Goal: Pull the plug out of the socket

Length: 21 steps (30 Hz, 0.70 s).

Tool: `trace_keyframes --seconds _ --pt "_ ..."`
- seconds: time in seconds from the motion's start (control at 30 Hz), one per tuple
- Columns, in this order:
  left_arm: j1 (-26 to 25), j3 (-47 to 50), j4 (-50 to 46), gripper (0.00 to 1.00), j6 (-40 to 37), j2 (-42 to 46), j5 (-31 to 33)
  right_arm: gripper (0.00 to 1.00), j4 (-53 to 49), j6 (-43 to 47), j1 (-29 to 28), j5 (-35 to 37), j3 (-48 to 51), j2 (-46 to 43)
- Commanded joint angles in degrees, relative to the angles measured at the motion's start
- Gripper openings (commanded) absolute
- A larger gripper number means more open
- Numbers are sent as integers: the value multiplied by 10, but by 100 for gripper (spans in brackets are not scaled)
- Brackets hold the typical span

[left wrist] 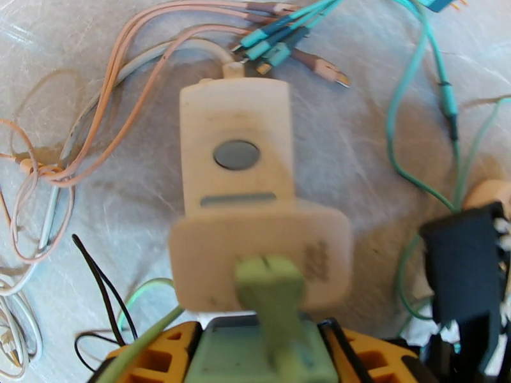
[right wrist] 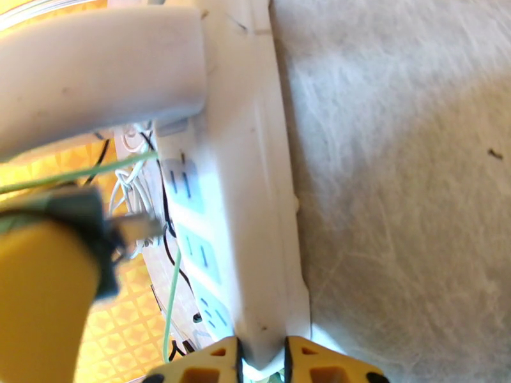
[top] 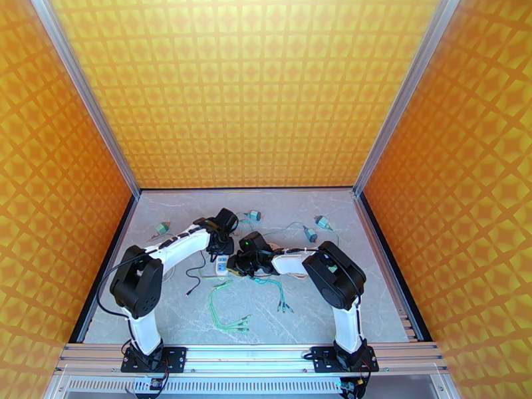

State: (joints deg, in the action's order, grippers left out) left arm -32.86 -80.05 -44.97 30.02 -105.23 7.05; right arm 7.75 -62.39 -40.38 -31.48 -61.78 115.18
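— Two grippers are meeting over the socket strip [top: 221,264] in the top view; the left gripper [top: 223,251] is pointing down at it and the right gripper [top: 237,264] is coming in from its right; are you making out the jaws?

— Not from up there, they are showing too small; loose green cables [top: 229,307] are lying on the table [top: 173,314] on the base side of both jaws.

— And the left wrist camera?

— Its jaws are clamping the plug [left wrist: 268,285] between the orange fingers [left wrist: 153,355]; the strip is stretching straight ahead of the jaws, with the plug overlapping its near end; I cannot tell from here whether the pins are in or out; teal cables [left wrist: 274,43] are lying ahead of the jaws past the strip's far end, pink cables [left wrist: 191,7] ahead and to the left.

— What is the right wrist camera giving?

— Its jaws are gripping the strip's near end, one yellow finger pressing on each side; the strip is running straight ahead from between them; left of the jaws the plug is hanging in the other gripper, its metal pins [right wrist: 137,228] bare and pointing at the socket face, a gap showing between; so the plug is sitting out of the socket.
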Motion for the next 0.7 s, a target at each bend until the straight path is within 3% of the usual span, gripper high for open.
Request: trace_keyframes --seconds 0.0,0.43,0.67 --pt "-3 -15 -25 27 8 33 -10 21 -97 -9 0 69 17 43" --pt "13 38 -58 27 22 151 7 28 -122 24 0 76 -12 25" --pt "69 97 -62 26 20 244 20 29 -126 28 0 78 -18 20"
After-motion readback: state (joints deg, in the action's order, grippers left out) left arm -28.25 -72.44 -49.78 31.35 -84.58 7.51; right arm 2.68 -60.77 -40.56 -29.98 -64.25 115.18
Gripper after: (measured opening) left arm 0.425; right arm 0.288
